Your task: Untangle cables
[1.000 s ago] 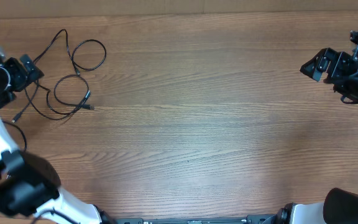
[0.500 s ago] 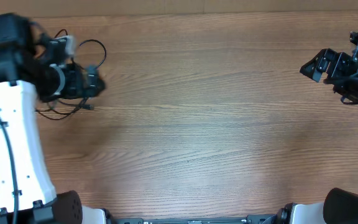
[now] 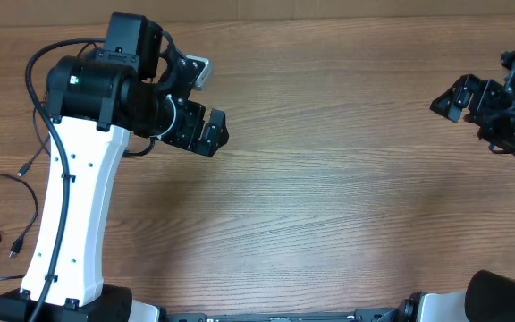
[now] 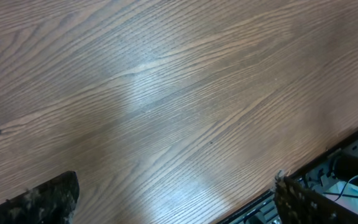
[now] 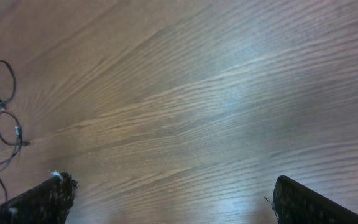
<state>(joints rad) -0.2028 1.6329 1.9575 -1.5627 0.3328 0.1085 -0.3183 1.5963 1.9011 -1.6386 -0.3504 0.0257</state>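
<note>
The cables show as thin black loops at the far left of the right wrist view [image 5: 4,106]. In the overhead view the left arm hides most of them. One thin strand with small plug ends [image 3: 12,207] lies on the table left of the arm. My left gripper [image 3: 207,132] is open and empty over bare wood, to the right of the cables; its fingers [image 4: 42,200] stand wide apart. My right gripper [image 3: 452,97] is open and empty at the far right, well away from the cables, with its fingers [image 5: 303,202] wide apart.
The wooden table [image 3: 329,179] fills the views. A black rail [image 4: 334,168] runs along the table's front edge in the left wrist view. The white left arm [image 3: 74,197] stands over the table's left part, with its thick black wire [image 3: 34,85] beside it.
My left arm has swung from the far left, across the cables, toward the table's middle. The right arm has only just begun to move.
</note>
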